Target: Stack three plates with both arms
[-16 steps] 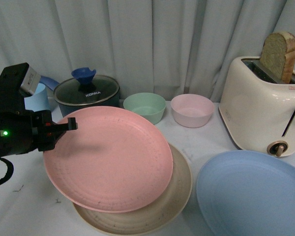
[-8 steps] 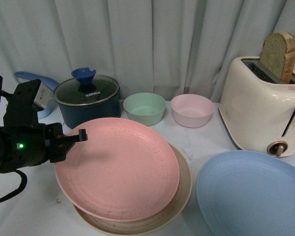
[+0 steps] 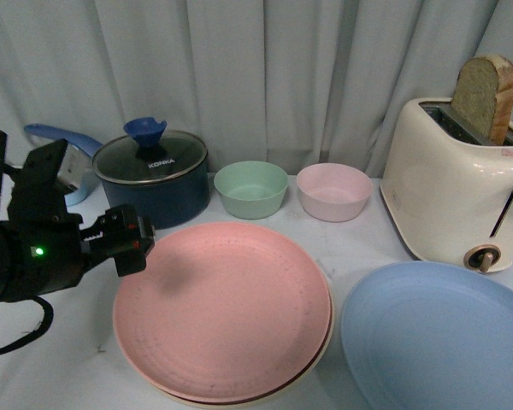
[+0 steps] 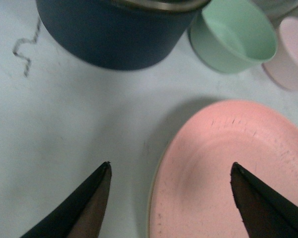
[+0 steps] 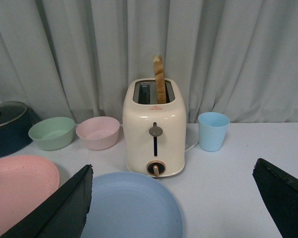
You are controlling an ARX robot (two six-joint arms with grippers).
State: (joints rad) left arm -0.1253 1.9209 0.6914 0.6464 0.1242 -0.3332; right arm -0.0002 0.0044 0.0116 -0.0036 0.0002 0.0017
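My left gripper point(image 3: 128, 243) is wide open and empty, by the left rim of the pink plate point(image 3: 227, 312). That plate lies flat on the cream plate point(image 3: 327, 346). The blue plate point(image 3: 436, 337) sits just right of them, and my right gripper point(image 5: 173, 166) is wide open too.

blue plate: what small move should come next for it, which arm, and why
Probably lower the open right end effector onto the light blue plate's rim to grip it. The pink plate lies flat on the cream plate, the left end effector is open and holds nothing, and the light blue plate lies alone beside the toaster.
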